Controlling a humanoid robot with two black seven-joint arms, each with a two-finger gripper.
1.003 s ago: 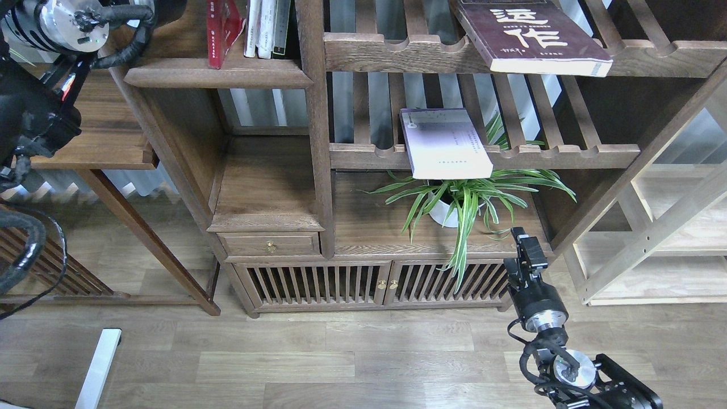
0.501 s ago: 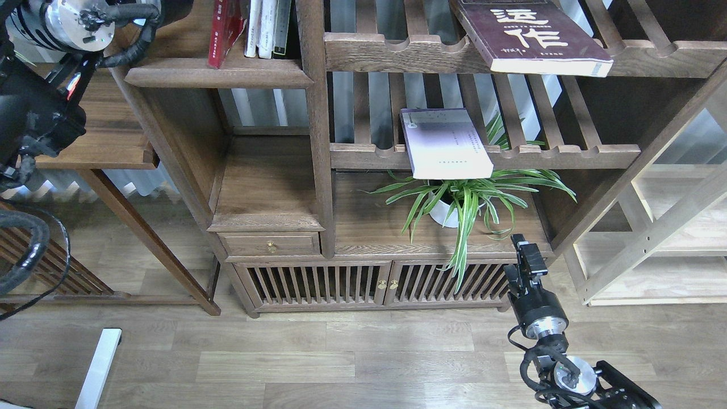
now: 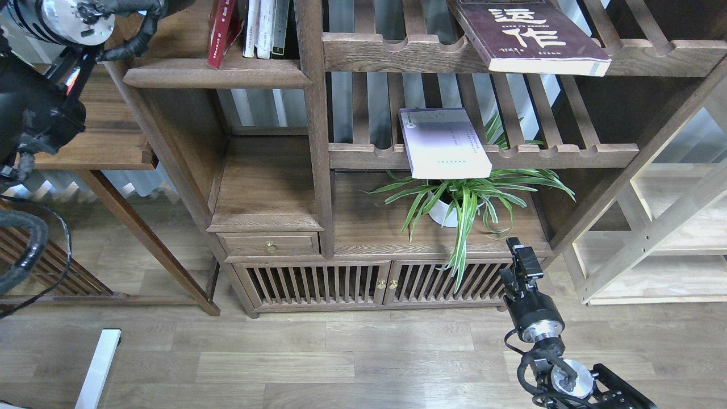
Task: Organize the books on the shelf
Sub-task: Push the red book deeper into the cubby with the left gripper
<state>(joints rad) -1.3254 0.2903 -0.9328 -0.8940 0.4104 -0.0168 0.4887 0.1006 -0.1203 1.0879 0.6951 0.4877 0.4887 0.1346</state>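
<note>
Red book [image 3: 221, 31]: top cut off by upper frame edge, title out of view. Pale books [image 3: 262, 27] beside it: tops cut off too, spines too small to read. Maroon book [image 3: 525, 35]: far end cut off by upper edge. Left arm [image 3: 40, 85]: far end beyond upper edge, gripper out of view. Right gripper [image 3: 519, 257]: small, dark, fingers indistinguishable. Plant pot [image 3: 446, 213]: mostly hidden behind leaves.

Maroon book [image 3: 525, 34] on the upper slatted rack: large white Chinese characters, bottom one reads 作, the one above wholly in view. Small white print below them, too small to read. Lavender-white book [image 3: 444, 142] has fine print lines, illegible. Spines upper left unreadable.
</note>
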